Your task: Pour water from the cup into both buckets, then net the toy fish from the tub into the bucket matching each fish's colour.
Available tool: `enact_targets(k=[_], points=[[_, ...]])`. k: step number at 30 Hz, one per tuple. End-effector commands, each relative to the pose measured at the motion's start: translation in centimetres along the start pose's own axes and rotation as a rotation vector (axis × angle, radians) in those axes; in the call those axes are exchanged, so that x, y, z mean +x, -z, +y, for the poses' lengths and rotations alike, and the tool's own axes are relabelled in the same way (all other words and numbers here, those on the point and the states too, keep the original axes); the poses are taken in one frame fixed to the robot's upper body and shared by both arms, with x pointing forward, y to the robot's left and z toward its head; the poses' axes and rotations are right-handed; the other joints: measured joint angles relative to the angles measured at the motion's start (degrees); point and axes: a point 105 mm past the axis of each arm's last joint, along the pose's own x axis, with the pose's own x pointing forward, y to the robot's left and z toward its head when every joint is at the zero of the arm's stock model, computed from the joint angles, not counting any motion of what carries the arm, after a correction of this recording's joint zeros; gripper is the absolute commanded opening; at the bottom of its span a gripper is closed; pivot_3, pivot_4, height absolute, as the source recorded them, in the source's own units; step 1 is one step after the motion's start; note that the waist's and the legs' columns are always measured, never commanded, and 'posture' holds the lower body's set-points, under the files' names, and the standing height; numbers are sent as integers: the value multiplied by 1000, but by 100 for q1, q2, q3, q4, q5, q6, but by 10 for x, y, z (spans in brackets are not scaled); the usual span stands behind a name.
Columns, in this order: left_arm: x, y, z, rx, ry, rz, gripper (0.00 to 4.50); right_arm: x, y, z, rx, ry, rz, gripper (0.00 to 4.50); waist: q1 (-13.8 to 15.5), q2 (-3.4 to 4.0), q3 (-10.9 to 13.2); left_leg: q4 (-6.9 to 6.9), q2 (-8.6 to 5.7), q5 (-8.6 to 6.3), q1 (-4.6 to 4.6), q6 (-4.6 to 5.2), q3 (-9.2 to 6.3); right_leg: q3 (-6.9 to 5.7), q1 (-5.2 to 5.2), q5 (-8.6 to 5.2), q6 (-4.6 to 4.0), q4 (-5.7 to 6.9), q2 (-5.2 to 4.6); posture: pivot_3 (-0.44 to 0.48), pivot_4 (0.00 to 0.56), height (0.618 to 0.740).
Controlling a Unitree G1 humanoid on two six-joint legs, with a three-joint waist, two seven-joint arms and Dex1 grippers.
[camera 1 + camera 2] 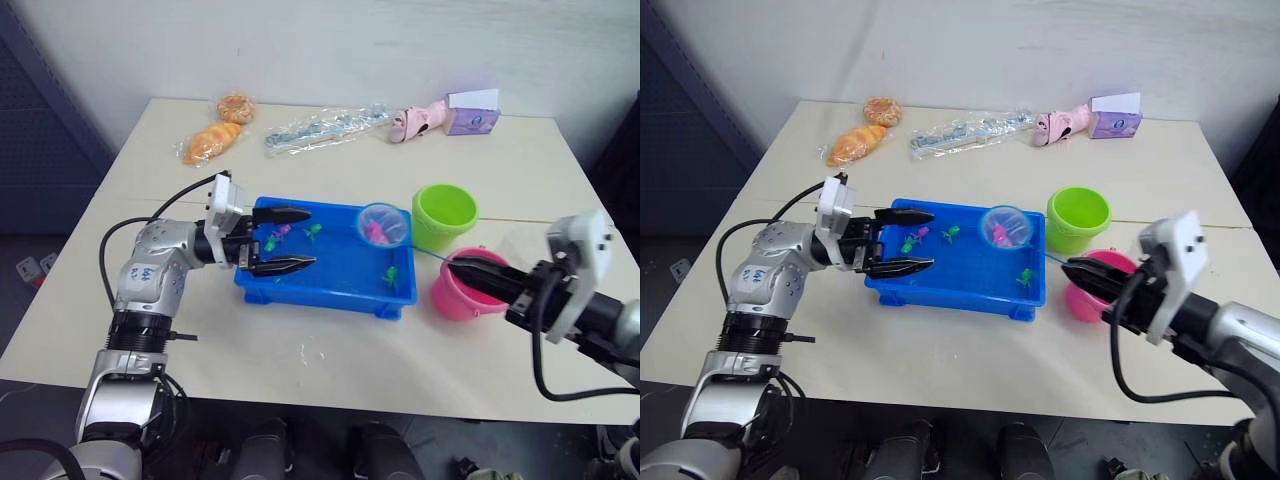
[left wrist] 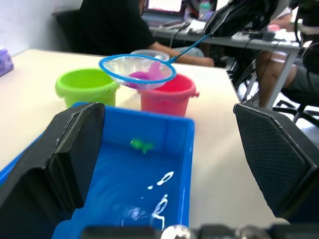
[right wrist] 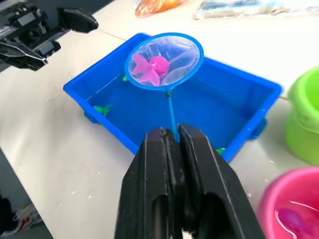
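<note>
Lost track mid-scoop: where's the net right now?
In the left eye view, the net hangs over the tub's right end beside the green bucket, held by the right end effector.

A pale desk (image 1: 330, 380) carries a row of odd things along its far edge. At the far left corner lie two bagged pastries: a round bun (image 1: 236, 106) and, just beside it and nearer, a longer golden roll (image 1: 210, 142). Toward the middle lies a crinkled clear plastic bag (image 1: 325, 127). To its right lies a pink toy (image 1: 420, 120), touching or just beside a small purple box (image 1: 473, 114) with a white top. Behind the desk is a white wall (image 1: 330, 40).
</note>
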Motion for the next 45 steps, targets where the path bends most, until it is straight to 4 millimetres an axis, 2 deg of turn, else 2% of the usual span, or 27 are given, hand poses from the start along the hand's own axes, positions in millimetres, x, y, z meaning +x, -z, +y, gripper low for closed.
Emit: enact_targets(k=[1,4,9,14,19,25,35,38,41,45], points=[[11,-11,-4,23,63,-38,4444,-24,-7,2,-64,87,-31,0,34,0,0,0,0,0,0,1,0,-1,2,0,0,-2,0,0,150,740],[23,-10,-6,10,109,-64,4444,-51,-5,-5,-63,235,-44,0,76,0,0,-1,0,0,-2,1,-4,-5,7,0,0,-4,1,0,150,740],[37,-8,-11,-4,157,-79,4444,-81,-2,-14,-58,403,-40,0,136,3,0,4,-1,0,3,7,-6,-7,22,4,7,-26,6,0,150,740],[43,-2,-18,-10,189,-78,4444,-95,9,-15,-71,489,32,0,132,3,0,0,2,0,5,7,-4,-3,22,4,9,-38,14,0,150,740],[48,0,-19,-13,195,-84,4444,-108,26,-31,-172,632,116,0,153,3,0,1,4,0,3,6,-4,0,21,3,10,-41,16,0,150,740],[49,2,-18,-11,186,-80,4444,-104,48,-41,-365,640,223,0,156,4,0,-1,4,2,3,-2,-3,4,16,2,12,-40,21,0,150,740],[39,6,-14,3,127,-65,4444,-92,70,-48,-739,591,294,0,171,4,-1,2,4,7,6,-10,-2,5,16,2,11,-35,25,0,150,740],[37,8,-13,7,114,-61,4444,-91,71,-55,-844,630,279,0,167,4,-1,4,4,8,7,-12,-2,5,17,2,11,-35,26,0,150,740],[38,9,-13,11,104,-64,4444,-87,71,-56,-1004,628,288,0,167,6,-2,6,4,10,9,-14,-1,7,17,2,11,-31,26,0,150,740],[38,10,-12,22,90,-59,4444,-86,74,-57,-1134,632,301,0,168,6,-2,5,5,13,10,-21,-2,6,16,2,11,-28,28,0,150,740]])
